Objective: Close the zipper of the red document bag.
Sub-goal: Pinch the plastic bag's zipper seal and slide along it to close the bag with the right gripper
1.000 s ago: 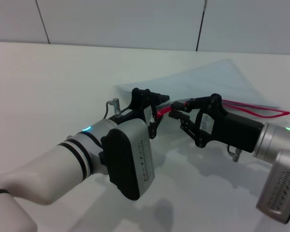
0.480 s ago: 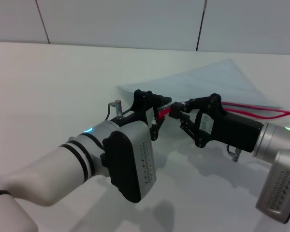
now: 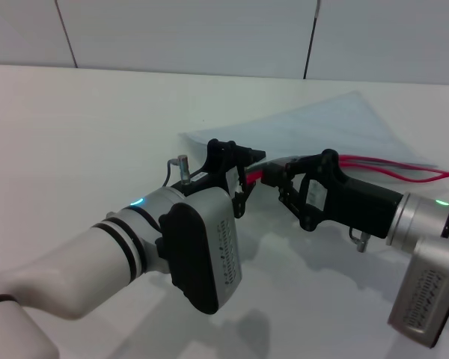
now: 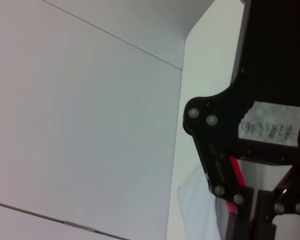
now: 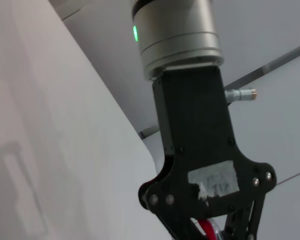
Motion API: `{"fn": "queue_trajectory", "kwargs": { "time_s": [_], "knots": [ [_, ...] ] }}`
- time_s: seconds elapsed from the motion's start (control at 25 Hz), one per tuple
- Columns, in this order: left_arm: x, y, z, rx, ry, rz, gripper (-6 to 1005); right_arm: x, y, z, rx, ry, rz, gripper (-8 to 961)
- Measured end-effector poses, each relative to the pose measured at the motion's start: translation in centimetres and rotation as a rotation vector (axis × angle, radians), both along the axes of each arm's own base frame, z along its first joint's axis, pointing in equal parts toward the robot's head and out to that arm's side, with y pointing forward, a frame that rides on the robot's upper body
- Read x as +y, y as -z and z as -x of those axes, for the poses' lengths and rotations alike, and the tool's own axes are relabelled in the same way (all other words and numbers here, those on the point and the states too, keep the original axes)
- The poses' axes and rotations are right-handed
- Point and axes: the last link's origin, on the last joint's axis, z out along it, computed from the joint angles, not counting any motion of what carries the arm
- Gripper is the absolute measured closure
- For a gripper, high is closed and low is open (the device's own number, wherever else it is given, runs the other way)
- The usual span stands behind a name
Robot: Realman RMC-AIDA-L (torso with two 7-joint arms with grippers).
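Note:
The red document bag [image 3: 322, 123] is a pale-blue translucent pouch with its near edge held up off the white table, right of centre in the head view. Its red zipper [image 3: 393, 170] runs along the near long edge and gapes into two red lines toward the right. My left gripper [image 3: 248, 166] is shut on the bag's red-edged left end. My right gripper [image 3: 273, 178] faces it from the right, almost touching it, and is shut on the zipper. Red zipper strip [image 4: 235, 175] shows between black fingers in the left wrist view. A bit of red zipper [image 5: 206, 227] also shows in the right wrist view.
The white table [image 3: 82, 120] stretches out on the left and in front. A grey panelled wall [image 3: 187, 34] stands behind its far edge. Both forearms cross low over the near half of the table.
My left gripper has shifted slightly right and my right arm slightly left, so the two grippers now sit closer together at the zipper's left end. The bag has stayed put.

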Motion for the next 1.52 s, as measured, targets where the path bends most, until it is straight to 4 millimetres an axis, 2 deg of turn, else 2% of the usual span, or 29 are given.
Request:
{"fn": "queue_trajectory", "kwargs": {
  "time_s": [0.48, 0.92, 1.52],
  "knots": [
    [0.0, 0.0, 0.1, 0.001, -0.002, 0.0, 945, 0.5, -0.9, -0.7, 0.024, 0.049, -0.051, 901],
    [-0.3, 0.2, 0.2, 0.004, -0.002, 0.007, 945, 1.5, -2.8, -3.8, -0.002, 0.188, -0.163, 902],
    [-1.0, 0.8, 0.2, 0.009, 0.004, 0.031, 945, 4.1, -6.5, -8.4, -0.009, 0.501, -0.378, 905]
  ]
}}
